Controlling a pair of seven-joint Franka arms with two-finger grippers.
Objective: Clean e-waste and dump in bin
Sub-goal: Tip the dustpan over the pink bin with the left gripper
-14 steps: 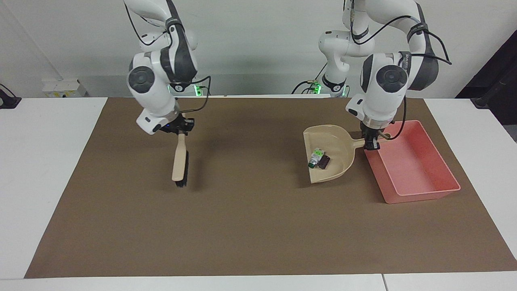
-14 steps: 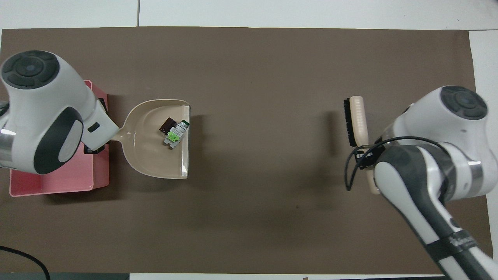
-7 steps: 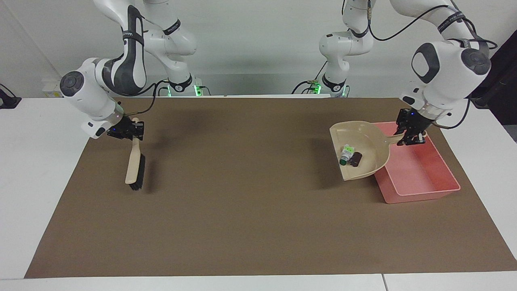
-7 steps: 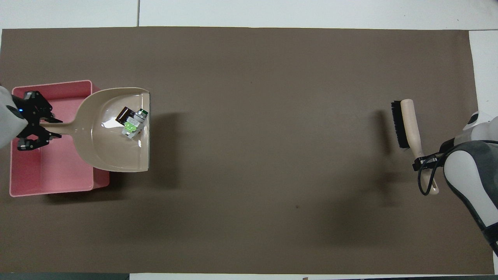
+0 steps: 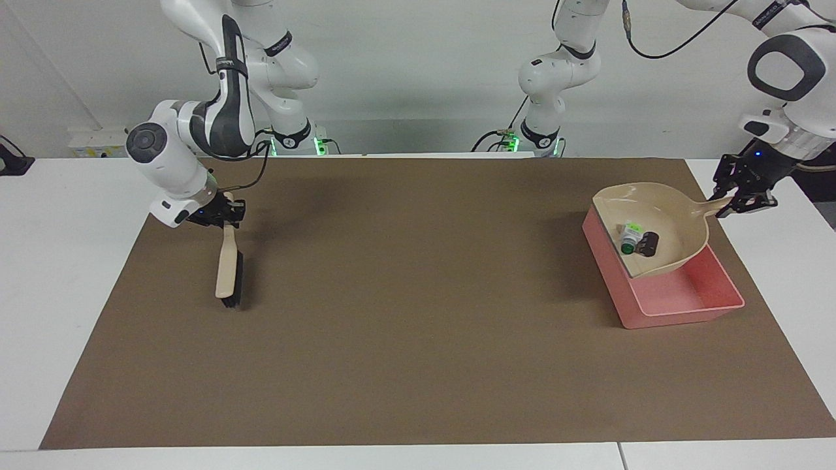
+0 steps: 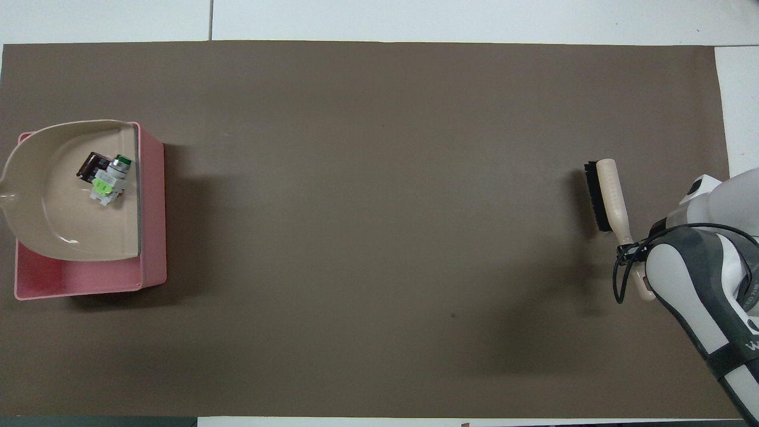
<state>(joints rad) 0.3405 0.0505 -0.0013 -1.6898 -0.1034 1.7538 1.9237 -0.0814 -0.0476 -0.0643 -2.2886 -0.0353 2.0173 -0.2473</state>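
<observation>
A beige dustpan (image 5: 659, 219) hangs over the pink bin (image 5: 673, 303), covering most of it in the overhead view. My left gripper (image 5: 742, 198) is shut on the dustpan's handle, out over the bin's edge at the left arm's end of the table. The e-waste lies in the pan: a white part with a green end (image 5: 629, 234) (image 6: 110, 181) and a dark block (image 5: 648, 243) (image 6: 92, 167) beside it. The bin (image 6: 151, 237) shows nothing inside where it is visible. My right gripper (image 5: 225, 214) is shut on a beige brush (image 5: 228, 274) (image 6: 608, 196) with black bristles.
A brown mat (image 5: 405, 313) covers the table, with white table (image 5: 59, 274) showing at both ends. The brush hangs bristle end down, close to the mat near the right arm's end. The right arm (image 6: 694, 279) covers part of the brush handle in the overhead view.
The left gripper carried the dustpan with both parts toward the left arm's end, from beside the bin to over it. The right gripper took the brush toward the right arm's end.
</observation>
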